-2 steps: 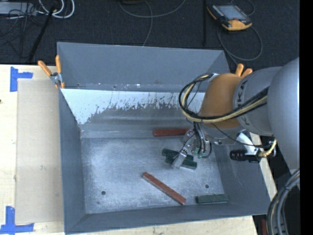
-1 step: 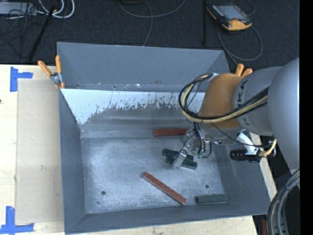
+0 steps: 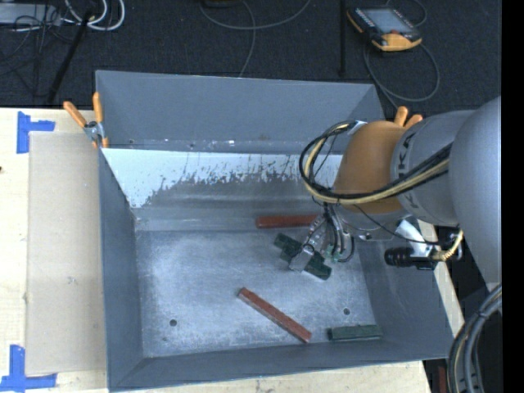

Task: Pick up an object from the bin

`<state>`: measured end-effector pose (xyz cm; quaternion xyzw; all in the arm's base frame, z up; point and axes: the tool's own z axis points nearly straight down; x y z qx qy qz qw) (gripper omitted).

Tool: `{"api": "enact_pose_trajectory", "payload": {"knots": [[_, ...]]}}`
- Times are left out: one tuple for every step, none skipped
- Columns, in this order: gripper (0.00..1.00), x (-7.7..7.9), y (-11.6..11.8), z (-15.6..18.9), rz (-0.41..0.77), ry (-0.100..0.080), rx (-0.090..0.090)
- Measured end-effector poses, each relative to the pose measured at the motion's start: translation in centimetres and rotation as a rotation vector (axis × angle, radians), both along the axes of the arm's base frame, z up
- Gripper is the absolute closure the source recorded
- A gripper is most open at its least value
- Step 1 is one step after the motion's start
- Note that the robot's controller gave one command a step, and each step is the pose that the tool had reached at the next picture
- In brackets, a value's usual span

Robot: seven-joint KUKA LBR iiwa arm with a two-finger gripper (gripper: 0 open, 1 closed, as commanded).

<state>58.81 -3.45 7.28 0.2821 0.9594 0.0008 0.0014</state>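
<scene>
While over dark block [image 3: 286,242], jaws low.

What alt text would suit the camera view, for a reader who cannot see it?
The gripper hangs low in the grey metal bin, right of centre, over a small dark piece. One red-brown stick lies behind it near the back wall, a second red-brown stick lies slanted toward the front, and a dark green bar lies in the front right corner.
</scene>
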Motion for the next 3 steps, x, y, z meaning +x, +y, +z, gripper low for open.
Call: {"api": "enact_pose_trajectory", "payload": {"knots": [[1.00,0.1,0.0,0.4,0.005,-0.001,-0.002],[1.00,0.2,0.0,2.8,0.008,0.001,-0.001],[1.00,0.4,0.0,10.5,0.014,-0.004,-0.001]]}}
